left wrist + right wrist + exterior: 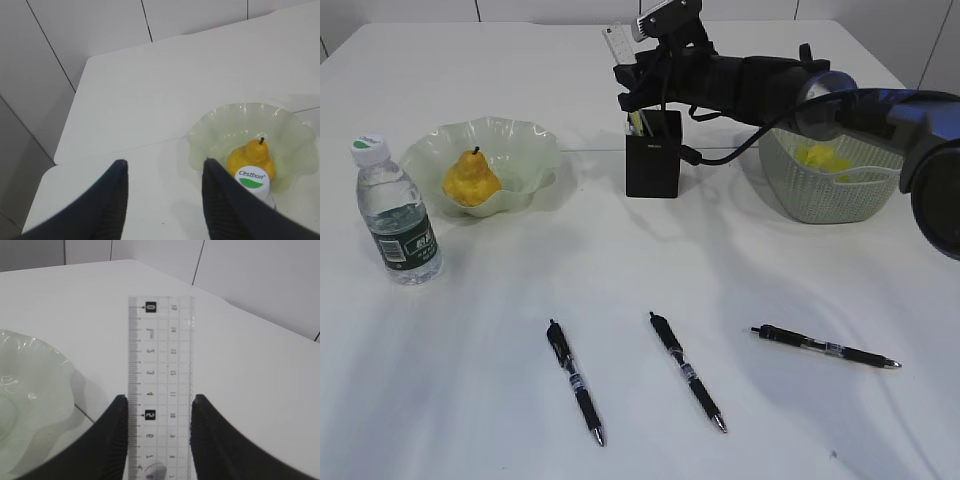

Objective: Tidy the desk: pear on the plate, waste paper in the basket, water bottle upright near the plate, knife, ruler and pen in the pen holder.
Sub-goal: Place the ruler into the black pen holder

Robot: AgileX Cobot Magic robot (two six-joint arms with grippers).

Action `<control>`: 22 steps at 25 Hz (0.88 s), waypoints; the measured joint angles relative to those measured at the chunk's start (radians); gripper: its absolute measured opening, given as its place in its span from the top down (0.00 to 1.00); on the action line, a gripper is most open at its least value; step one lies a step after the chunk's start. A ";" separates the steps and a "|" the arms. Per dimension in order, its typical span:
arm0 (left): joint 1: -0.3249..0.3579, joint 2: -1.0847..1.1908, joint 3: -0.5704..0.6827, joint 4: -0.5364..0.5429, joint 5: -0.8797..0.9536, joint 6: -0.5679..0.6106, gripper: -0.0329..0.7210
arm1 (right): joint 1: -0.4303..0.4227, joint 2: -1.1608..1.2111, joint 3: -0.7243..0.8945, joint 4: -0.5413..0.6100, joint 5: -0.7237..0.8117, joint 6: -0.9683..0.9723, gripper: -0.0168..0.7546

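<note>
Ruler (160,385): clear plastic, black scale, boxed "0" and "5" legible; clamped between right fingers (117,440), projecting beyond their tips, above pen holder (653,153).
Water bottle (252,181): cap reads "Cestbon"; just right of empty left fingers (220,200), upright on worktop (150,115) against plate (210,135) holding pear (250,157).

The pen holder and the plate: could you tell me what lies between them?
Only bare desk in the exterior view, between the plate and pen holder.

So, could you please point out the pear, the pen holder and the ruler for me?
pear (471,179), exterior view, on its yellow body.
pen holder (653,165), exterior view, on its black front face.
ruler (159,370), right wrist view, on its clear middle.
</note>
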 joint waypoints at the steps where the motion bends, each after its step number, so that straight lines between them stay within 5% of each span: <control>1: 0.000 0.000 0.000 0.000 0.000 0.000 0.50 | 0.000 0.000 0.000 0.000 0.000 0.000 0.62; 22: 0.000 0.000 0.000 0.000 -0.002 0.000 0.50 | 0.000 0.000 0.000 0.001 -0.030 0.000 0.62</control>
